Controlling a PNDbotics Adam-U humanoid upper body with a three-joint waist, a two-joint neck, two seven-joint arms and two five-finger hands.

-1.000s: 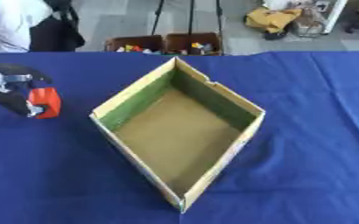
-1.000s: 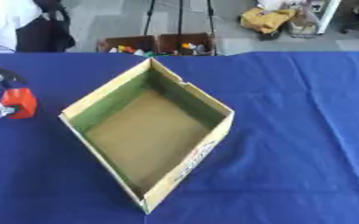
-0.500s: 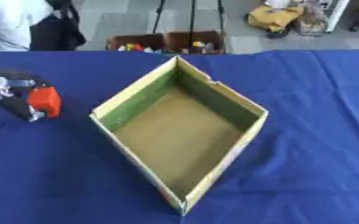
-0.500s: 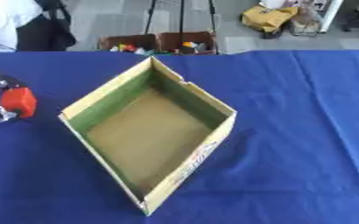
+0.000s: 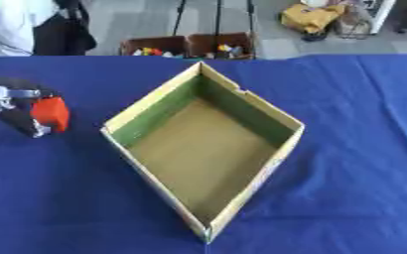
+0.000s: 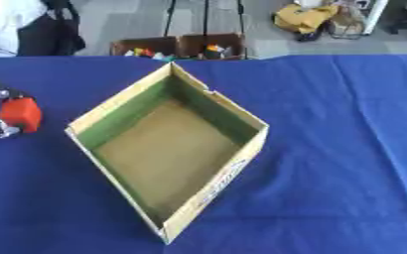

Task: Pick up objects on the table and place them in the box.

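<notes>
Tablecloth (image 5: pixel 355 124) solid blue. Box (image 5: pixel 281 154) tan cardboard, green inner walls, brown floor. Left hand (image 5: pixel 16 106) black with silver; object (image 5: pixel 50 113) in its fingers is orange-red. Printed markings on the box's outer side.

Left hand (image 5: pixel 16 110) at the left edge, fingers curled.

box (image 5: pixel 209 144) mid-table (image 5: pixel 346 124), left hand (image 5: pixel 25 110) left
</notes>
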